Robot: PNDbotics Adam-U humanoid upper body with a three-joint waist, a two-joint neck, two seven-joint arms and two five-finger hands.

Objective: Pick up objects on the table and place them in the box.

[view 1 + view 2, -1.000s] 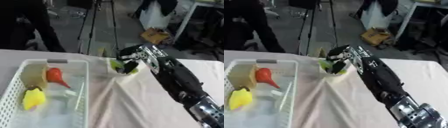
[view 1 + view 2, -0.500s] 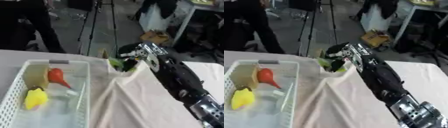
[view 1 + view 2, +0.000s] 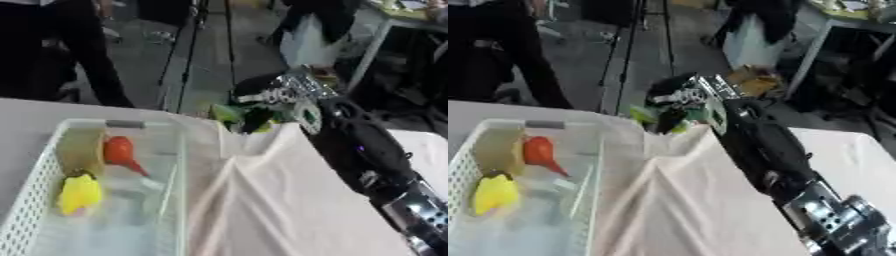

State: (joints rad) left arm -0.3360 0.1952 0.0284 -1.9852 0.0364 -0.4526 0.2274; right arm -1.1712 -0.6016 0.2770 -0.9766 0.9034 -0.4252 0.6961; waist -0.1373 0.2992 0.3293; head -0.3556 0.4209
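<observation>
My right hand (image 3: 267,102) reaches in from the lower right and is curled round a green and yellow object (image 3: 229,114), held just above the table's far edge, right of the box. The white mesh box (image 3: 35,187) stands at the left. Inside it lie a red pear-shaped object (image 3: 121,152), a yellow object (image 3: 80,193) and a tan piece (image 3: 79,147) against the far left wall. My left hand shows in neither view.
A cream cloth (image 3: 280,205) with a raised fold covers the table right of the box. My black right forearm (image 3: 363,157) crosses the cloth diagonally. Beyond the table's far edge stand a tripod (image 3: 185,55) and people's legs on a dark floor.
My right hand has lifted slightly with the green and yellow object and drifted a little left toward the box. The camera has also shifted. The box's contents have not moved.
</observation>
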